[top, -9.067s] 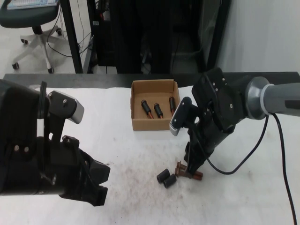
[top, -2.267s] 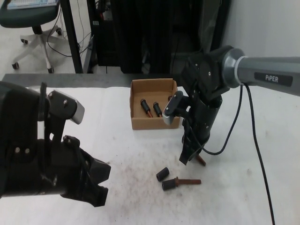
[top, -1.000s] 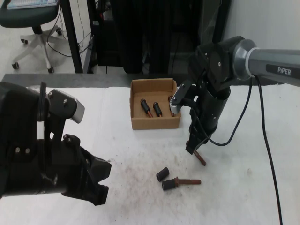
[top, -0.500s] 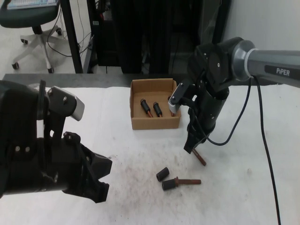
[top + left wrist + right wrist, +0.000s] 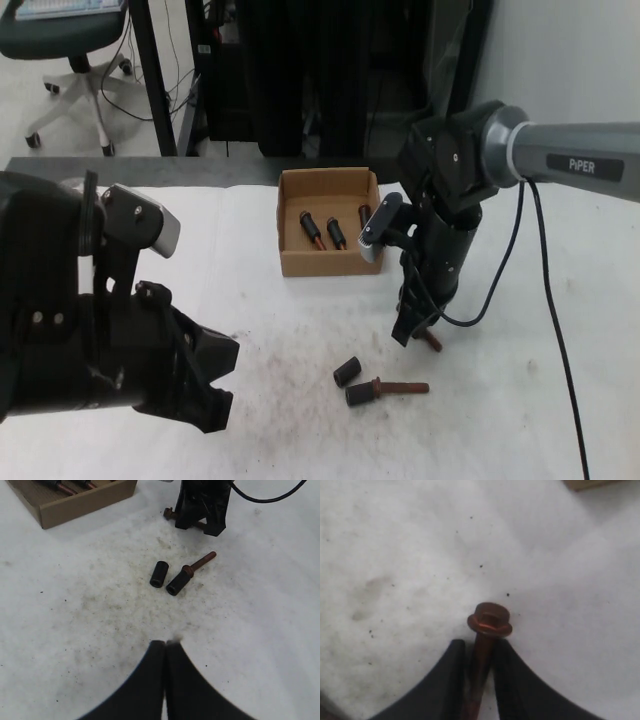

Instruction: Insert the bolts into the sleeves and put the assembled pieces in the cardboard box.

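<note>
One bolt (image 5: 490, 619) is held in the right pincer (image 5: 479, 648), whose two fingers are clamped on its shank while the head sticks out past the fingertips. It is copper-brown, with a hexagonal head on a round flange and a plain straight shank. It is held low over the white-covered desk (image 5: 300, 320), near the right front corner of the cardboard box (image 5: 331, 264). Whether it touches the cover I cannot tell. Just nearer the camera lie two black sleeves, close together but apart. One is a loose sleeve (image 5: 159, 574), a short open tube. The other is a sleeve with a bolt (image 5: 180, 582), the copper shank sticking out of one end. Inside the cardboard box lie three assembled pieces (image 5: 312, 229), each a black sleeve with a reddish shank showing, side by side and roughly parallel. At the desk's near left side the left pincer (image 5: 165, 645) hangs over the cover, its fingers pressed together with nothing between them.
</note>
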Tool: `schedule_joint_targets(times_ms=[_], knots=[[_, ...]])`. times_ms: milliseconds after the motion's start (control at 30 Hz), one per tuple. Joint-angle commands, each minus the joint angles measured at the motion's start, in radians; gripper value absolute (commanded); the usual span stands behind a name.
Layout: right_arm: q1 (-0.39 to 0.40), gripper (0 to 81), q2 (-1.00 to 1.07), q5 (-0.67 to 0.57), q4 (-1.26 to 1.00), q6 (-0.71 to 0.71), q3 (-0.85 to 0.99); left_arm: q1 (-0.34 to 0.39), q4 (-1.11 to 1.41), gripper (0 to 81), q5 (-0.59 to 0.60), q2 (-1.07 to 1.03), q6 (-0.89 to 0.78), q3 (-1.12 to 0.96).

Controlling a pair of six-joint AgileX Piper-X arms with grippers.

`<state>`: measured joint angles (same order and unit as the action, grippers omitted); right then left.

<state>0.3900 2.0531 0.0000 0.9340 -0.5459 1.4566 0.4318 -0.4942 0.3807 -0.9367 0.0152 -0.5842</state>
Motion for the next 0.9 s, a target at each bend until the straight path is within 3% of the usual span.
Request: schedule_joint_targets(times_ms=[0,633,733,800,867], knots=[[0.002,19.7,0.009,0.026,0.003,0.004,0.006,0.004,0.012,0.3,-0.006,-0.001,0.004,0.000],[0.007,18.9,0.009,0.026,-0.076,0.015,0.006,0.004,0.012,0.3,-0.006,-0.001,0.001,0.000],[0.007,12.1,0.009,0.026,-0.076,0.015,0.006,0.004,0.012,0.3,-0.006,-0.001,0.001,0.000],[0.007,2.7,0.009,0.026,-0.076,0.015,0.006,0.004,0.012,0.3,-0.006,-0.001,0.001,0.000],[0.007,0.8,0.009,0.026,-0.076,0.021,0.006,0.004,0.012,0.3,-0.006,-0.001,0.001,0.000]])
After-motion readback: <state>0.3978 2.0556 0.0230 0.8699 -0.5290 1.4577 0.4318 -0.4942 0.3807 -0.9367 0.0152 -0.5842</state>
